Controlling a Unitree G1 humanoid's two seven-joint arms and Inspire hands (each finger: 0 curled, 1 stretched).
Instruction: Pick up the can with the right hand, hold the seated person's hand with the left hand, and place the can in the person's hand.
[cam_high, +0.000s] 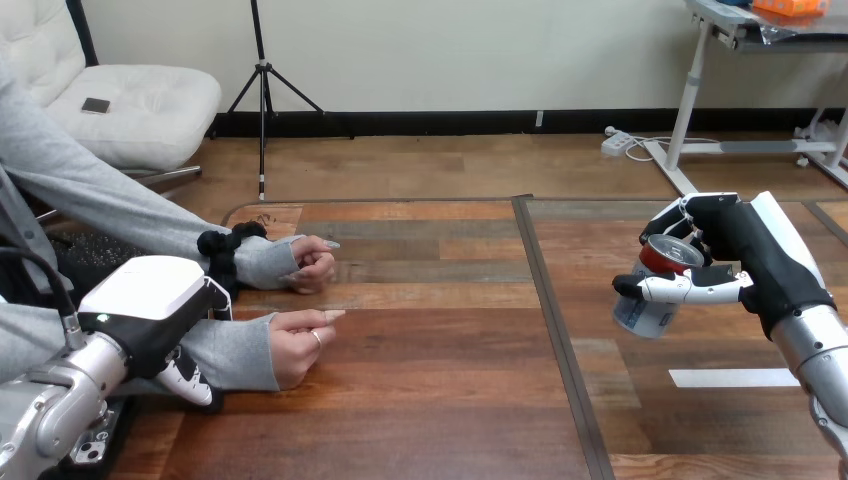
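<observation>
**Can in the right hand, handover not yet begun**

We found the can (655, 290) in the right hand (745, 260) over the table's (440, 400) right side. The fingers were curled round its body and the thumb lay across its front. It was tilted, its red top leaning toward the palm, and looked to be clear of the wood.

The left hand (155, 310) lay at the view's lower left, over the grey sleeve (235, 350) behind the person's nearer hand (298, 343). We could not tell whether it had any hold there. That nearer hand rested on the table, loosely curled and on its side. The person's farther hand (315, 263) lay just beyond it, also curled.

We judged the pickup done and the holding step in hand. The can was well apart from both of the person's hands. The next move called for a settled left hold, the person's palm turned up and opened, and then the can carried leftward across the table and set down into it.
</observation>
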